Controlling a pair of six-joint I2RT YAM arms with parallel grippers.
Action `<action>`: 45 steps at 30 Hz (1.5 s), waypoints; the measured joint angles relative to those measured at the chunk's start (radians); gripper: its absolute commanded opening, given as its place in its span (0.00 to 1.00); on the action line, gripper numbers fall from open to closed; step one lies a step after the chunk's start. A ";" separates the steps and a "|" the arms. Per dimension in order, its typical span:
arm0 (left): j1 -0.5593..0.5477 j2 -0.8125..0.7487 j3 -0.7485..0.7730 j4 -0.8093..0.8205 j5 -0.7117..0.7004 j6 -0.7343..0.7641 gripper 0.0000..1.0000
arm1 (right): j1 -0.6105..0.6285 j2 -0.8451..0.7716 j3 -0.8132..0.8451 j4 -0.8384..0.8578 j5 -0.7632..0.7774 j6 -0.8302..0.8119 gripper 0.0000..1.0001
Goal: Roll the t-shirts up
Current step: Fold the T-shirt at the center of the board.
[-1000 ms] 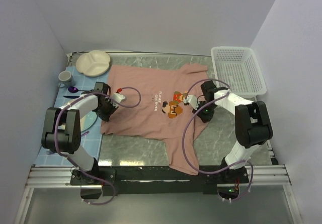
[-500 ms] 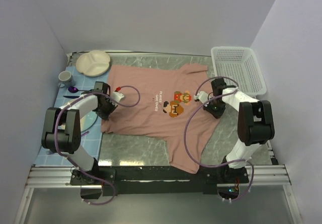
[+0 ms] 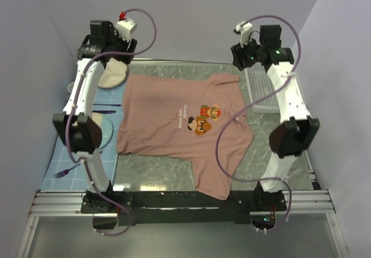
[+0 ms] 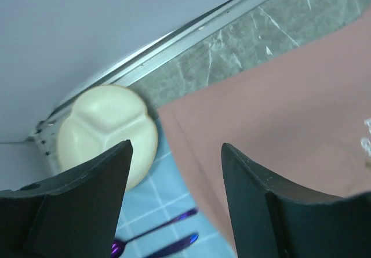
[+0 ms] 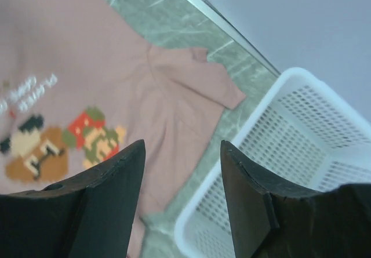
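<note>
T-shirt [image 3: 174, 119] below left claw [image 4: 175, 148], right claw [image 5: 182, 146]

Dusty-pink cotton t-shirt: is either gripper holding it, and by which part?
Neither: the left gripper and right gripper hang open above the dusty-pink cotton t-shirt, lying flat.

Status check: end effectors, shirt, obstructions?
Left end effector and right end effector open, empty, raised. Dusty-pink cotton t-shirt flat, print up, unrolled. Nothing on it; cream divided plate, white mesh basket alongside.

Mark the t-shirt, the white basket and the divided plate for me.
t-shirt [image 3: 156, 119], top external view, chest fabric.
white basket [image 5: 290, 124], right wrist view, mesh inside.
divided plate [image 4: 104, 122], left wrist view, middle.
</note>
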State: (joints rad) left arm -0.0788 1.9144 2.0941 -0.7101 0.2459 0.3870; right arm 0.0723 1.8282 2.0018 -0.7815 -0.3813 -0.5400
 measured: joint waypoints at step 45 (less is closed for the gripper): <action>-0.009 0.397 0.043 0.145 -0.164 -0.248 0.61 | 0.018 0.780 0.435 0.305 0.480 0.305 0.50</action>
State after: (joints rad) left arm -0.0875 2.3116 2.1372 -0.5652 0.0822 0.1394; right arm 0.0906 2.6087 2.4363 -0.4767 0.0986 -0.2352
